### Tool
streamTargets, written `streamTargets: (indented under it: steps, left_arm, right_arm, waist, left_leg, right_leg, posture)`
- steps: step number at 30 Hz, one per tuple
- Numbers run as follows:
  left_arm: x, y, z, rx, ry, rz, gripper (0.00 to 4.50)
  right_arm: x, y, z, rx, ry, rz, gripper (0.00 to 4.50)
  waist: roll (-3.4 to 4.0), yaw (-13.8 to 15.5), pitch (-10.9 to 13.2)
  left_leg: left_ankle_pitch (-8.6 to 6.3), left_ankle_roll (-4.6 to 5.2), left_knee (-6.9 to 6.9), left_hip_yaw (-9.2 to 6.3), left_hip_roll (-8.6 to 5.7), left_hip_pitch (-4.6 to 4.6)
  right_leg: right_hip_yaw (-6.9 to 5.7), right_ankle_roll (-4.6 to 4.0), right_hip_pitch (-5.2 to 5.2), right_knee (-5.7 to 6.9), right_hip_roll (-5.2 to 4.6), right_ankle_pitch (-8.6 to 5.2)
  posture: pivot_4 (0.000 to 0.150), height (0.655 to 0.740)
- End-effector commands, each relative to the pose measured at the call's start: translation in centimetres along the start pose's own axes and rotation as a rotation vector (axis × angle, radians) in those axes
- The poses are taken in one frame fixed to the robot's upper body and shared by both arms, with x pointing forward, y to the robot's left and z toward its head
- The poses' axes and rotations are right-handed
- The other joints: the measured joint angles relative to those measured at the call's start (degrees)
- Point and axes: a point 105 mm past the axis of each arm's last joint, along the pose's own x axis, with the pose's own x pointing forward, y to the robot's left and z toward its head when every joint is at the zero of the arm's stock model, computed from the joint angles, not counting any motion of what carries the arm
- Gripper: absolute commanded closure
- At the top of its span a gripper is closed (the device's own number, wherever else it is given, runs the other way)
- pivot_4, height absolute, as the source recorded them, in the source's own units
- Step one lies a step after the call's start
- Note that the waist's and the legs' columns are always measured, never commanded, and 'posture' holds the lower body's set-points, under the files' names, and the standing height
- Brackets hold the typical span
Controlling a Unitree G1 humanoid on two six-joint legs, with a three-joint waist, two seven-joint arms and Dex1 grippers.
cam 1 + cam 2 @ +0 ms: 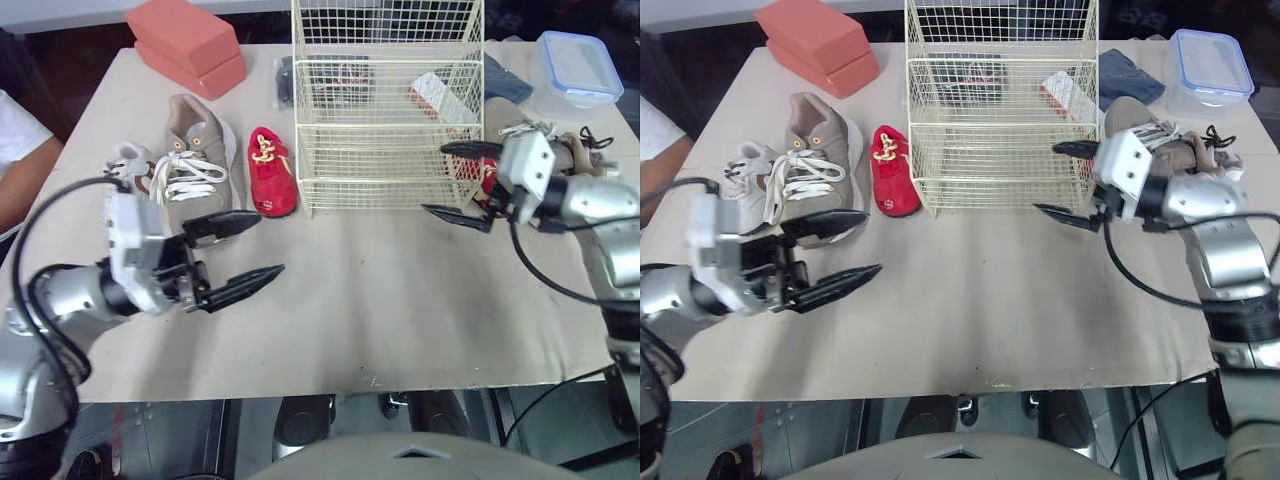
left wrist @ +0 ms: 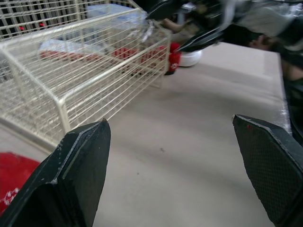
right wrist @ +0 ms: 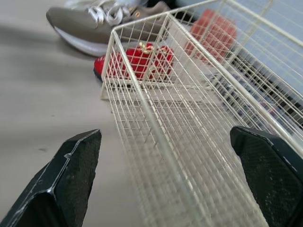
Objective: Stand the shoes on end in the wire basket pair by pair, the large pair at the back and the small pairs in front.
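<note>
A cream wire basket [image 1: 390,110] stands at the back middle of the table, with no shoes in it. To its left lie a small red shoe [image 1: 270,172], a large tan sneaker [image 1: 195,150] and a small grey-white shoe [image 1: 130,165]. My left gripper [image 1: 265,243] is open in front of these shoes, holding nothing. By the basket's right front corner my right gripper [image 1: 437,180] is open and holds nothing. Behind it lie a second tan sneaker [image 1: 1160,135] and a second red shoe [image 1: 487,180], both partly hidden by the arm.
Two red blocks [image 1: 185,45] are stacked at the back left. A clear box with a blue lid [image 1: 578,70] and dark cloth [image 1: 505,80] sit at the back right. A person's white sleeve [image 1: 15,140] is at the left edge.
</note>
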Motion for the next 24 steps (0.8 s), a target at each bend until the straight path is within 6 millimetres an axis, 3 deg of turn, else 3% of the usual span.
streamTargets:
  steps: [1,10,17,21,24]
  left_arm:
    - [-0.6,-0.3,2.7,0.069,-0.035,0.007,0.06]
    - [-1.0,-1.7,4.1,0.06,-0.033,0.036,0.06]
    - [-1.0,-2.4,3.6,0.031,0.01,0.033,0.06]
    - [-1.0,-2.3,3.6,0.032,0.015,0.046,0.0]
    - [-1.1,-2.2,3.5,0.034,0.019,0.059,0.0]
  right_arm:
    - [0.7,-1.8,1.6,-0.051,-0.039,0.004,0.19]
    - [0.7,-0.1,1.4,-0.067,0.022,0.238,0.19]
    - [0.6,-1.1,-0.8,-0.01,0.174,0.25,0.19]
    - [0.8,-1.9,-1.3,-0.03,0.218,0.243,1.38]
    - [0.8,-1.9,-1.8,-0.054,0.258,0.262,2.86]
  waist:
    - [-0.01,0.02,0.04]
    - [-0.11,0.06,0.23]
    - [-0.09,-0.03,0.25]
    - [-0.09,-0.02,0.25]
    - [-0.1,0.04,0.25]
  left_leg:
    - [0.01,-0.01,0.0,0.0,0.0,0.0]
    - [0.14,-0.24,0.01,0.02,-0.02,-0.03]
    - [0.15,-0.26,0.0,0.04,0.01,0.04]
    - [0.15,-0.26,0.0,0.04,0.0,0.02]
    - [0.15,-0.27,0.0,0.03,0.0,0.01]
  right_leg:
    - [0.0,0.0,0.0,0.0,0.0,0.0]
    - [0.0,0.0,0.02,-0.02,-0.1,0.02]
    - [0.0,0.0,0.01,0.02,-0.05,0.01]
    - [0.0,-0.02,0.01,0.02,-0.05,0.02]
    - [0.0,-0.03,0.01,0.01,-0.05,0.03]
  posture:
    - [0.15,0.686]
    - [0.15,0.686]
    - [0.15,0.686]
    - [0.15,0.686]
    - [0.15,0.686]
